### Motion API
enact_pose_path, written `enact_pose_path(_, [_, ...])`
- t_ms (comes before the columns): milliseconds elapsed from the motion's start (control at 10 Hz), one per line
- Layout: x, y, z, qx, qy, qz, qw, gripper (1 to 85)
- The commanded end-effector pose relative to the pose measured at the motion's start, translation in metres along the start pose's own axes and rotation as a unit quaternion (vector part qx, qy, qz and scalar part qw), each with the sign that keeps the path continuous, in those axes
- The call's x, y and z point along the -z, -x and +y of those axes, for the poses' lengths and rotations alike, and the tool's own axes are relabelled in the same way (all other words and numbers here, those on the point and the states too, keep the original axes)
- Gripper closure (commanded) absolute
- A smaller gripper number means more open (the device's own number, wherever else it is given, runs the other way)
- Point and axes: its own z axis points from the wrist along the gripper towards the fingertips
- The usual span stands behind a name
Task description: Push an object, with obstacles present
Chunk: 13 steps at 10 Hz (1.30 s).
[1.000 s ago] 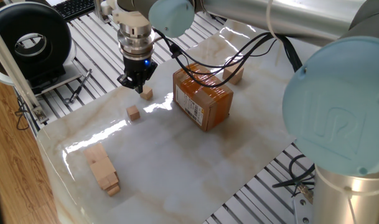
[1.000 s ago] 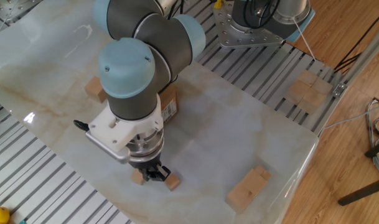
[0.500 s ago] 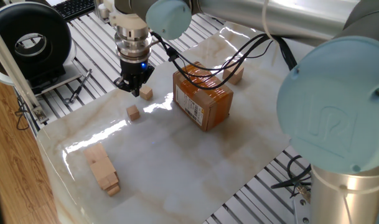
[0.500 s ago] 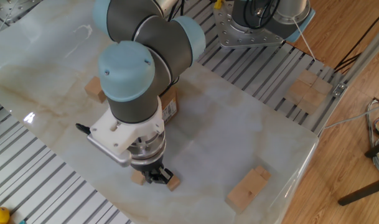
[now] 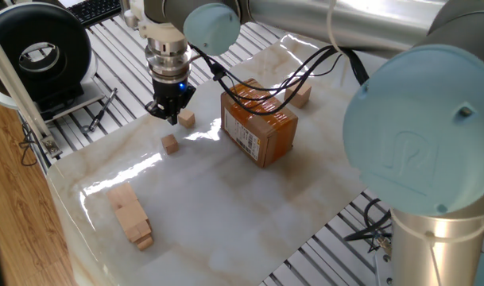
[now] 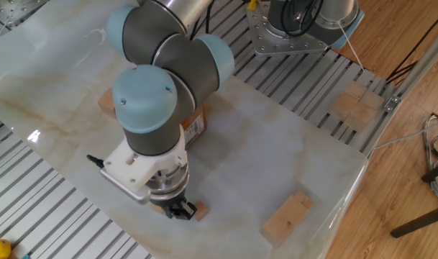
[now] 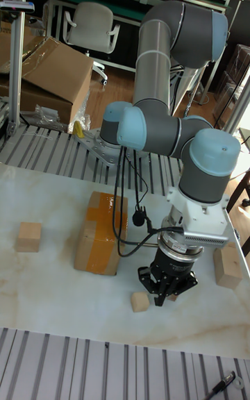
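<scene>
One fixed view shows the gripper (image 5: 169, 114) low over the marble worktop (image 5: 226, 199), near the edge beside the black round device (image 5: 47, 52). Its fingers look pressed together and they hold nothing, although the tips are small here and I am not fully sure. Just beside the tips lies a small wooden cube (image 5: 186, 119). A second small wooden cube (image 5: 171, 143) lies a little further toward the near edge, apart from the gripper.

I judge that the cube beside the tips is the one being pushed. In the other fixed view only one small cube (image 6: 199, 211) is seen clearly, touching or nearly touching the fingertips, close to the worktop's edge by the metal slats. The other is partly hidden under the wrist.

The obstacles are these: the cardboard box (image 5: 259, 125) in the middle of the worktop, a larger block (image 5: 302, 97) behind it, and the long stacked blocks (image 5: 131, 214) near the corner on the wooden-floor side.

To do this step well, the tips should stay low, almost at the surface, and meet the cube at the middle of its face, so that it slides straight and does not turn aside. The move should be slow. The path must pass clear of the box and of the second cube. In the tall fixed view the small cube (image 7: 141, 301) sits just beside the gripper (image 7: 167, 292), well apart from the box (image 7: 101, 231).
</scene>
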Motion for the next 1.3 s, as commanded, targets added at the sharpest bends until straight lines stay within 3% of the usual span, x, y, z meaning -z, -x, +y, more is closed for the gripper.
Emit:
enact_pose_path(0, [-0.007, 0.002, -0.016, 0.007, -0.007, 0.002, 0.9999, 84.3])
enact_pose_path(400, [0.005, -0.001, -0.061, 0.04, -0.016, 0.012, 0.999, 84.3])
enact_pose_path(700, [-0.001, -0.003, -0.088, 0.057, -0.03, 0.005, 0.9979, 84.3])
enact_pose_path(1200, [-0.002, 0.0, -0.059, 0.022, -0.004, -0.003, 0.9997, 83.0])
